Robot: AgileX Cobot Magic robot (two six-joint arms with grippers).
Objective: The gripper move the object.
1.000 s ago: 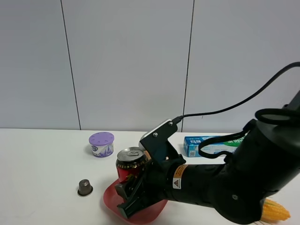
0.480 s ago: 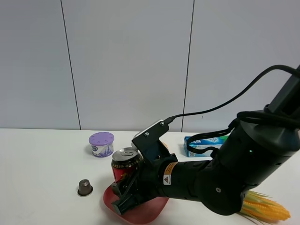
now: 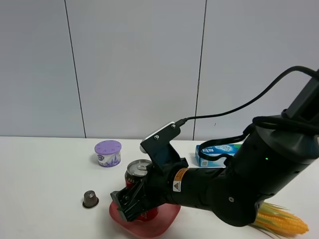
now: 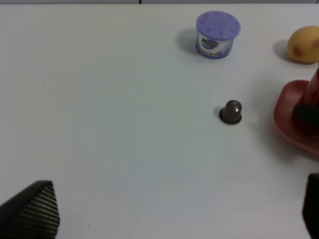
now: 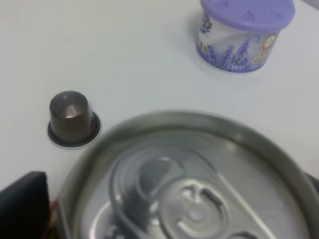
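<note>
Can [image 3: 139,168] stands upright over the red plate [image 3: 159,227] at lower centre, right claw [image 3: 132,204] clamped on its sides. Only the left wrist view shows the yellow fruit [image 4: 304,45], with the left claw [image 4: 169,211] spread wide and empty.

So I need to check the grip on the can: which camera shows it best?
Exterior high: the can is upright over the red plate with the right gripper around it. Right wrist shows only its silver top, close. Left wrist catches a red sliver at the frame edge.
</note>
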